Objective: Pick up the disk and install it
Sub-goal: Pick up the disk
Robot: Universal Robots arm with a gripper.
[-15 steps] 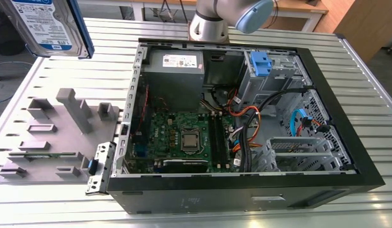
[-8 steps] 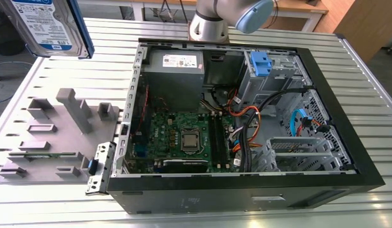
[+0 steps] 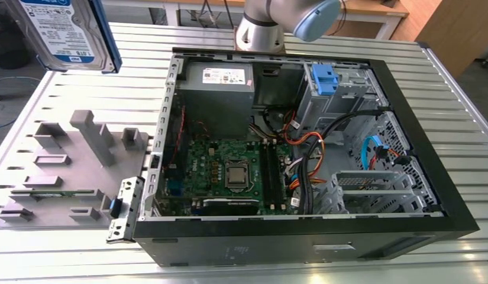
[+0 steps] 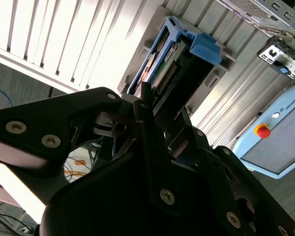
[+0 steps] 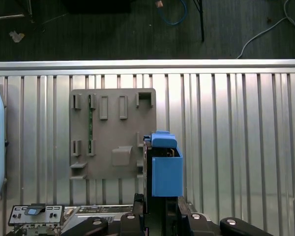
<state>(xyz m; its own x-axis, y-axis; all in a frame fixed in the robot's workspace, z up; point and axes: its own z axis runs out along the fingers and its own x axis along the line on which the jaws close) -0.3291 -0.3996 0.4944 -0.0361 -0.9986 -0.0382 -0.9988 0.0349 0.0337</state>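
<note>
The disk (image 3: 62,32), a silver drive with a white-and-blue label in a blue carrier frame, hangs high at the exterior view's upper left, above the slatted table. In the first wrist view the disk (image 5: 164,167) stands edge-on over the grey fixture plate (image 5: 113,132), with my gripper (image 5: 155,209) shut on its near end. The second wrist view shows the black fingers (image 4: 145,103) clamped on the disk (image 4: 172,64) from both sides. The grey arm (image 3: 279,23) rises behind the computer case.
The open computer case (image 3: 433,177) lies on the slatted metal table (image 3: 465,100), with a grey power-supply box (image 3: 218,83), a motherboard (image 3: 228,171), cables and a blue latch (image 3: 324,80) at the drive bay. The grey fixture plate (image 3: 62,171) lies left of the case.
</note>
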